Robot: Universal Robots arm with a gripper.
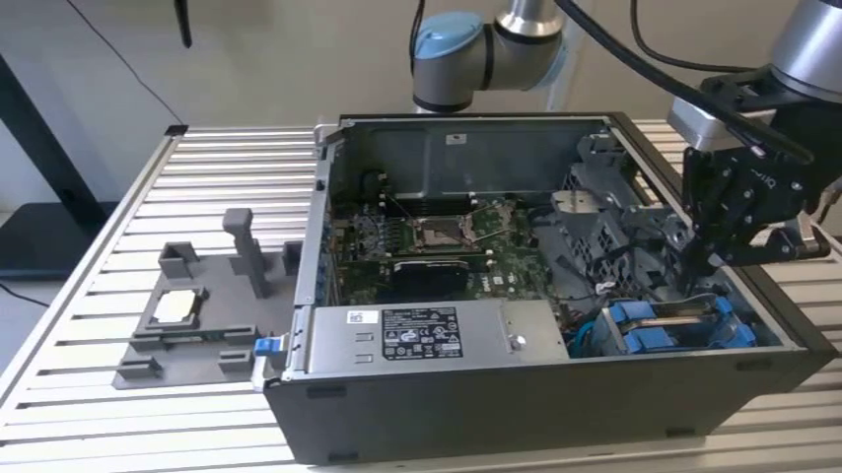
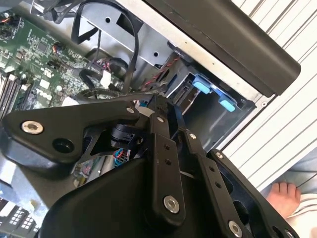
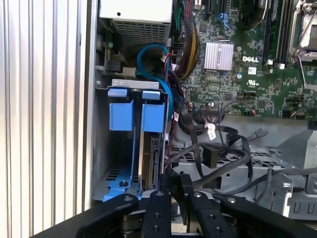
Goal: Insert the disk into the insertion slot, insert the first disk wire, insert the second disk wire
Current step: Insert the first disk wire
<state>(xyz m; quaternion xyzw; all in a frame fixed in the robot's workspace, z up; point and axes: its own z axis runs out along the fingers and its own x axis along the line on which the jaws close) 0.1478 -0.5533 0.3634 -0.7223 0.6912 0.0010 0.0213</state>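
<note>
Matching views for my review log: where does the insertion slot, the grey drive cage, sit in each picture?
Exterior view: the insertion slot is in the computer case's near corner, at the exterior view's right.
Second wrist view: insertion slot just inside the case's dark side wall.
First wrist view: insertion slot between the case wall and the black cables.
Shared landmark: the blue carrier frames inside it.
</note>
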